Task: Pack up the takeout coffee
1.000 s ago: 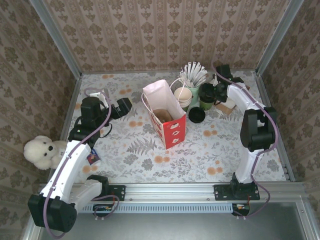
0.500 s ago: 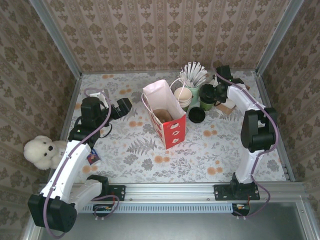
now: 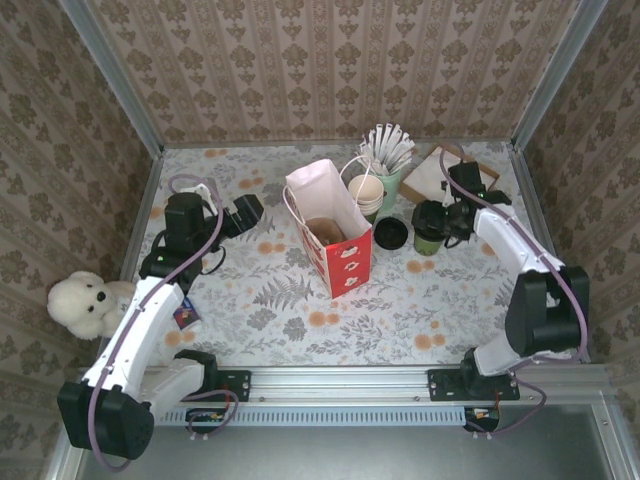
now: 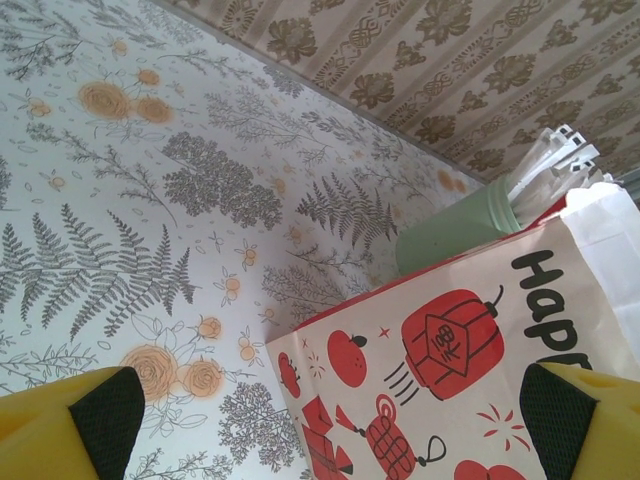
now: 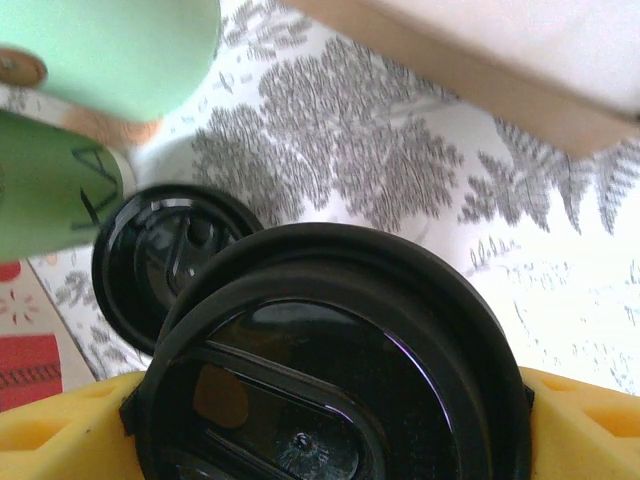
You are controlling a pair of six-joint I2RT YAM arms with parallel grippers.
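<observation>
Watching the right gripper [image 3: 436, 222] here: it's clamped on the takeout coffee [image 3: 428, 234], one yellow finger on each side of the black lid, and in the wrist view the lid rim presses against both pads. The cup sits out toward 2 o'clock on the bench [image 3: 280, 300], with the red-and-white paper bag [image 3: 345, 250] off at its 9 o'clock. A loose black lid [image 3: 392, 232] lies flat between the two.

The left gripper [image 3: 250, 212] hangs with its jaws wide apart and nothing in them, at the bag's 9 o'clock, looking at the printed side.

As I read it, the step in hand is moving the cup toward the front, onto clear bench beside the bag. To do it well I'd keep it clear of the spare lid and the bag, travel toward 6 o'clock with the wrist level, and only go down once it's squarely over the clear spot. The grip is up at the lid, so a tilt or a bump could pop the lid or slip the cup. The bag is light paper too, so a nudge could tip it.

The cup stands upright: long axis vertical, lid pointing up, base down. I can't tell whether the base touches the bench.
</observation>
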